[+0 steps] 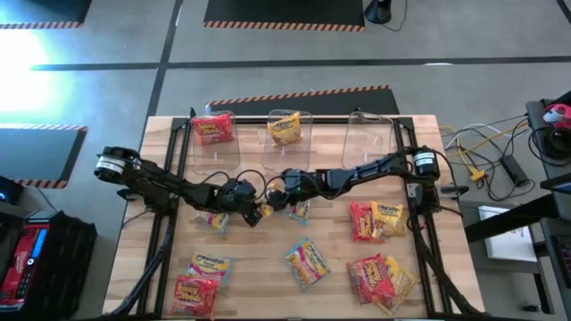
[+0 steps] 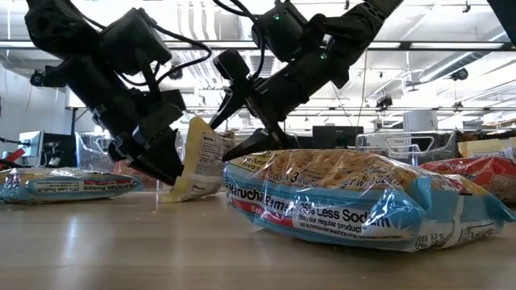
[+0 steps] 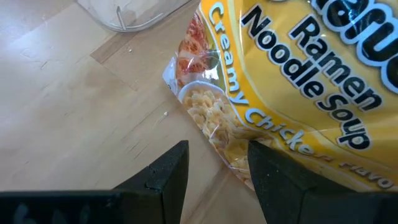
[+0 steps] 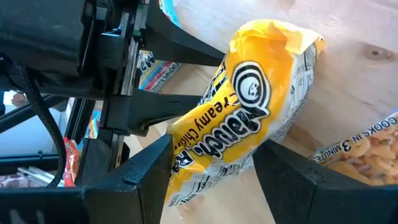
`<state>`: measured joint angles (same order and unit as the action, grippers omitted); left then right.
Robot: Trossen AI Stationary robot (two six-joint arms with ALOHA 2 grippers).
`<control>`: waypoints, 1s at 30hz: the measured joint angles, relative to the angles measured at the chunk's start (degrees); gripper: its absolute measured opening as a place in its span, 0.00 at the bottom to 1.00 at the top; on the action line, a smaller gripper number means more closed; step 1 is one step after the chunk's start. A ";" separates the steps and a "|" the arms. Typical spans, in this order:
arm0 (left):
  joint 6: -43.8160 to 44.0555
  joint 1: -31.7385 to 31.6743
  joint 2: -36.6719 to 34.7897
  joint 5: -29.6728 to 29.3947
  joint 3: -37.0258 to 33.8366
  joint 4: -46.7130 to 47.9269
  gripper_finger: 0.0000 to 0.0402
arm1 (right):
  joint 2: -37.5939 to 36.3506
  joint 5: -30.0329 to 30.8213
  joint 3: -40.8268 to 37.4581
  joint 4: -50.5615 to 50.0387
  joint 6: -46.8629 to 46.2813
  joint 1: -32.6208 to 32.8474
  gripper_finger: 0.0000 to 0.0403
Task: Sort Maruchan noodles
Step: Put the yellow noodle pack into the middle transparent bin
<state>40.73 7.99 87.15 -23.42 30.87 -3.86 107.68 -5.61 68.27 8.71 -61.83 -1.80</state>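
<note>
Mid-handoff near the middle of the counter (image 1: 134,259): yellow Creamy Chicken packet (image 4: 249,118) stands on edge, my right hand (image 4: 211,168) spread around it, my left hand (image 3: 217,168) also apart beside it. Next I'd guess right closes, then carries it to the back-edge bins (image 1: 285,143).

This is a robotics lab or industrial test hall. The wooden table (image 1: 268,276) stands on a grey concrete floor marked with orange-and-black hazard tape (image 1: 299,94) in the upper half of the high view. Loose cables (image 1: 482,147) and equipment crowd its right edge. Across the low view's background run an open ceiling with strip lights (image 2: 451,60), monitors (image 2: 334,135) and workbenches.
</note>
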 joint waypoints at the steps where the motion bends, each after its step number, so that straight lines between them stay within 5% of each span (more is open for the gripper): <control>1: 0.12 0.00 0.00 0.00 0.00 -0.05 0.37 | 0.00 0.01 -0.16 -0.06 -0.39 0.00 0.52; 21: 0.85 0.07 0.02 -0.06 0.02 -5.01 0.37 | 0.00 0.98 -0.94 -0.40 -5.04 -0.15 0.51; 30: 0.74 0.09 0.02 0.31 0.02 -5.21 0.37 | 0.00 1.70 -0.94 -0.77 -5.18 -0.37 0.43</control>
<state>41.47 8.08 87.18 -23.11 30.89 -9.07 107.68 -3.90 67.33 7.94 -67.00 -2.17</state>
